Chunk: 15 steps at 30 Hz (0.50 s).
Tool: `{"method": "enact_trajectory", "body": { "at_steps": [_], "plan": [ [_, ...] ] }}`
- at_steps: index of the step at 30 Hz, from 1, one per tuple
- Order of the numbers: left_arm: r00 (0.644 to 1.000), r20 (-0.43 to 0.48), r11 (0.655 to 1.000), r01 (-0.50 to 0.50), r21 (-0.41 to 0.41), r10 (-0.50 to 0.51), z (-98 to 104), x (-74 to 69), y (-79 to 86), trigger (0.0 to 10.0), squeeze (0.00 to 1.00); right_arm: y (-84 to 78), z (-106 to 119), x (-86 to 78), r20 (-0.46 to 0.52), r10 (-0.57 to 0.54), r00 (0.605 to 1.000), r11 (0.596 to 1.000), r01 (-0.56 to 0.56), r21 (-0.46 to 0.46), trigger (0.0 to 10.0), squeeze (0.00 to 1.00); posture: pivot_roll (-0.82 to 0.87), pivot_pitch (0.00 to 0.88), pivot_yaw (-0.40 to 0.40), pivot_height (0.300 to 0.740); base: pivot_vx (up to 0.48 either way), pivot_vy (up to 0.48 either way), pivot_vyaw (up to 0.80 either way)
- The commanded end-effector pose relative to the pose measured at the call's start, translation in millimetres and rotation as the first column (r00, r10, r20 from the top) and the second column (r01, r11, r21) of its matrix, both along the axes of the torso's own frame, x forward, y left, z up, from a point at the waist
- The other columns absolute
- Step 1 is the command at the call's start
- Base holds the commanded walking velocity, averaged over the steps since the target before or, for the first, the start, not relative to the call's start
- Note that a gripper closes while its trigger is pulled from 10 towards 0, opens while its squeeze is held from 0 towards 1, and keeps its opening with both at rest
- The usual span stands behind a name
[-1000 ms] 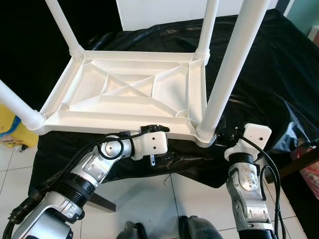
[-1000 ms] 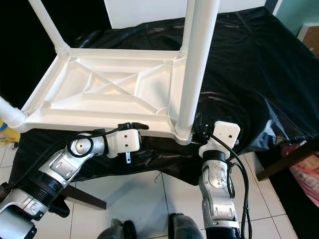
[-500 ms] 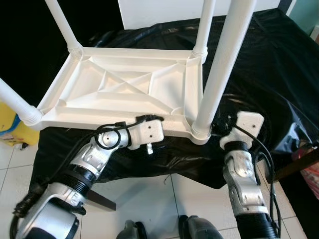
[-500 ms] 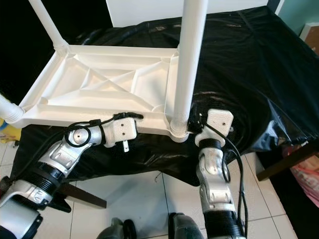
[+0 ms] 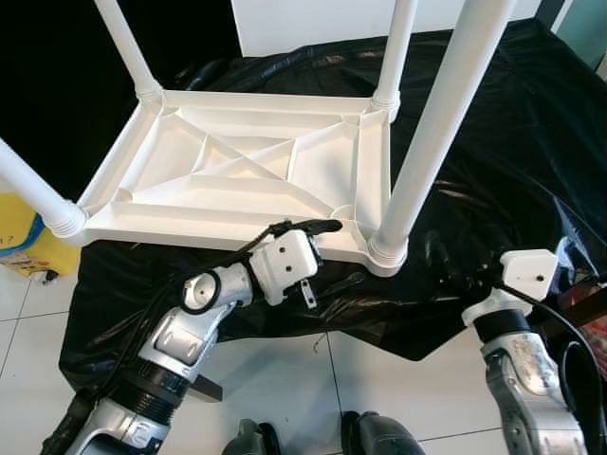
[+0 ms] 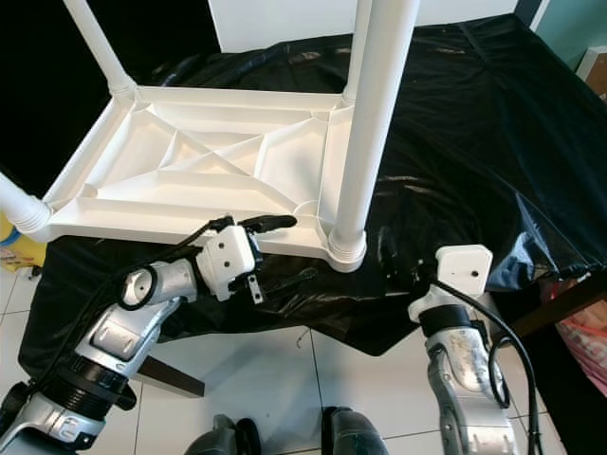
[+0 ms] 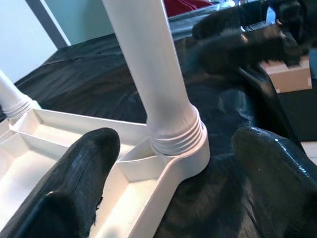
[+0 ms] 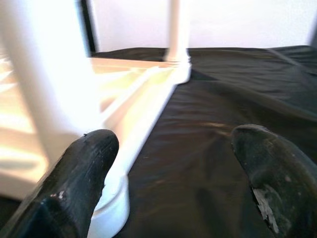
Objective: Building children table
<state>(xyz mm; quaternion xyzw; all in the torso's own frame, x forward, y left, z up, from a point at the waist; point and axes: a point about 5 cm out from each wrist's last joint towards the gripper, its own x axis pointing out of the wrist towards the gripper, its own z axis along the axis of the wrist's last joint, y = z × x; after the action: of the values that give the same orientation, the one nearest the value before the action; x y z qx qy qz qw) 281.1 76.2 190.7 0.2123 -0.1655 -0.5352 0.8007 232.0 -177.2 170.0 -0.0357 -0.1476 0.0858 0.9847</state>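
Observation:
A white plastic children's table (image 5: pixel 190 230) lies upside down on a black sheet (image 5: pixel 493 161), its legs pointing up. The front right leg (image 5: pixel 444 123) stands in its corner socket (image 7: pixel 179 145). My left gripper (image 5: pixel 327 256) is open at the table's front rim, one finger (image 5: pixel 311 227) over the rim and the other below it, just left of that socket. In the left wrist view its fingertips (image 7: pixel 79 183) straddle the corner. My right gripper (image 5: pixel 446 270) is open, apart from the table, to the right of the socket over the sheet. Its wrist view shows the leg (image 8: pixel 44 74) beside one finger (image 8: pixel 84 173).
A yellow object (image 5: pixel 21 248) sits on the tiled floor (image 5: pixel 285 370) at the left. A white board (image 5: pixel 313 19) stands behind the table. A dark wooden bar (image 5: pixel 560 308) and a pink item (image 5: pixel 596 332) lie at the right edge. My feet (image 5: pixel 370 436) show below.
My right gripper has drawn back to the right, away from the front right leg. My left gripper has risen and turned its fingers more toward the corner.

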Motion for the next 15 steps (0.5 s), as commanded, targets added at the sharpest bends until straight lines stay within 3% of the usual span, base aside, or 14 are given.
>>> {"method": "enact_trajectory", "body": {
  "at_steps": [1,6,15],
  "plan": [
    [0.999,-0.038,0.997,-0.031,-0.067,0.029,4.8,-0.5,6.1,10.0,0.0,1.5,-5.1,-3.7,-0.056,0.104,0.993,0.994,-0.106,-0.037,10.0,0.0,-0.18,0.18,0.039,0.74,0.0,0.0,0.0],
    [0.998,-0.057,0.994,-0.029,-0.101,0.023,9.7,-1.9,8.4,10.0,0.0,1.4,-7.8,-3.5,-0.121,0.224,0.967,0.967,-0.236,-0.092,10.0,0.0,-0.18,0.175,0.036,0.74,0.0,0.0,0.0],
    [0.991,-0.11,0.981,-0.098,-0.168,0.08,12.1,-3.4,13.6,10.0,0.0,1.0,-7.6,21.3,-0.182,0.355,0.917,0.911,-0.383,-0.152,10.0,0.0,-0.16,0.154,0.029,0.74,0.0,0.0,0.0]
  ]
}}
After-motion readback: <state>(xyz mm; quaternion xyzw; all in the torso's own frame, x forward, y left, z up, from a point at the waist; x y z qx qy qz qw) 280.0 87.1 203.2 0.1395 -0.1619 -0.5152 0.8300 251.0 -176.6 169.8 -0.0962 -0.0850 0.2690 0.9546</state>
